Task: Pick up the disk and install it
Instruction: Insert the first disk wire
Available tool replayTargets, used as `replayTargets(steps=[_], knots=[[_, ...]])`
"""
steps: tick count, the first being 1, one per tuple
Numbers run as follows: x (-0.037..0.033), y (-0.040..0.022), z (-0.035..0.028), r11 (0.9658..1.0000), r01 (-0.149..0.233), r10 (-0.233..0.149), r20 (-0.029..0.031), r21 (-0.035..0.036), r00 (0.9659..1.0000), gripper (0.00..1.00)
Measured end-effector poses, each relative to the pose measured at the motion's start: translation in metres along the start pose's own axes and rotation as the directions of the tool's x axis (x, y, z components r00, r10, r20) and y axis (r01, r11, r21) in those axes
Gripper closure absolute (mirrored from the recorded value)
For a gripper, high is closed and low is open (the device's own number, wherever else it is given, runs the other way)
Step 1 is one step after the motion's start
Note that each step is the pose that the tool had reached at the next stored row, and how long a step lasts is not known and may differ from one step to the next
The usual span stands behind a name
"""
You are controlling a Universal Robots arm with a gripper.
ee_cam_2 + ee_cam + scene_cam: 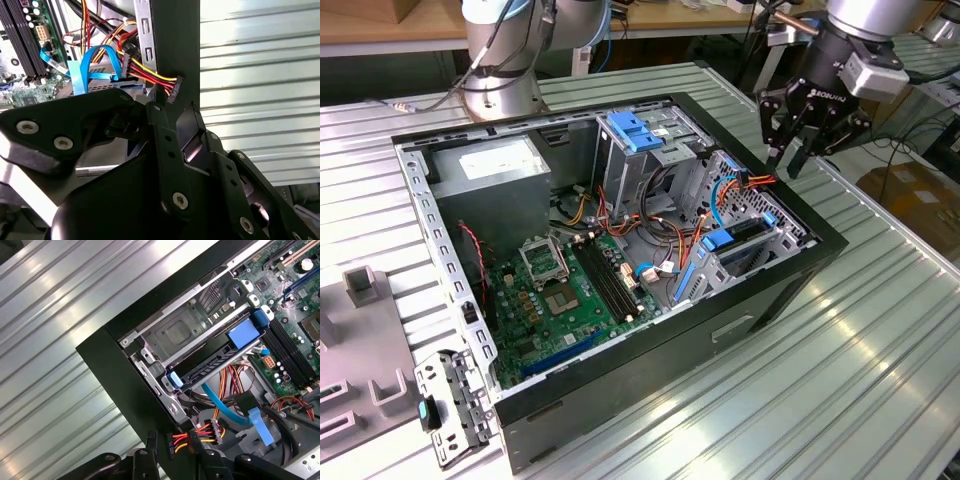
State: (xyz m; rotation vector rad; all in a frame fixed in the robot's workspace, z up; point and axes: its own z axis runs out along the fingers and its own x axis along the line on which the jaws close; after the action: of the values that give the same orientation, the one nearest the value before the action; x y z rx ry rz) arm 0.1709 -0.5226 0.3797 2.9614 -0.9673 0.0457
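The gripper (787, 160) hung over the corner of the computer case (620, 400) at the exterior view's right. Its fingers were a little way apart and held nothing. The disk (207, 365) sat in the metal bay in that corner, near the coloured wires (200, 432).

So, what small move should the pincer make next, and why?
Probably ease the pincer down toward the loose red-yellow cable plug on the case edge, slowly: it hangs above the case corner, apart from the disk, and the plug lies near its path.
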Motion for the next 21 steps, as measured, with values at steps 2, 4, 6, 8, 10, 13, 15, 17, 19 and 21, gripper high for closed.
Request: replayTargets(steps=[2,4,6,8,10,13,15,17,19,21], knots=[[-0.0017,-0.0026,0.0015,1.0000,0.004,-0.004,-0.0001,0.0002,1.0000,0.63],[-0.0023,-0.0051,0.0027,1.0000,0.004,-0.004,-0.0001,0.0004,1.0000,0.63],[-0.0017,-0.0058,0.0036,1.0000,0.005,-0.005,0.0000,0.0005,1.0000,0.63],[-0.0015,-0.0060,0.0047,1.0000,0.007,-0.007,-0.0008,0.0003,1.0000,0.63],[-0.0012,-0.0063,0.0062,1.0000,0.009,-0.009,-0.0015,0.0004,1.0000,0.63],[-0.0012,-0.0064,0.0100,0.9999,0.012,-0.012,-0.0040,0.0021,0.9999,0.63],[-0.0013,-0.0065,0.0117,0.9999,0.013,-0.013,-0.0057,0.0031,0.9999,0.63],[-0.0014,-0.0065,0.0127,0.9999,0.014,-0.014,-0.0063,0.0035,0.9999,0.63],[-0.0014,-0.0064,0.0128,0.9999,0.014,-0.014,-0.0067,0.0037,0.9999,0.71],[-0.0014,-0.0064,0.0128,0.9999,0.014,-0.014,-0.0082,0.0020,0.9999,0.83]])
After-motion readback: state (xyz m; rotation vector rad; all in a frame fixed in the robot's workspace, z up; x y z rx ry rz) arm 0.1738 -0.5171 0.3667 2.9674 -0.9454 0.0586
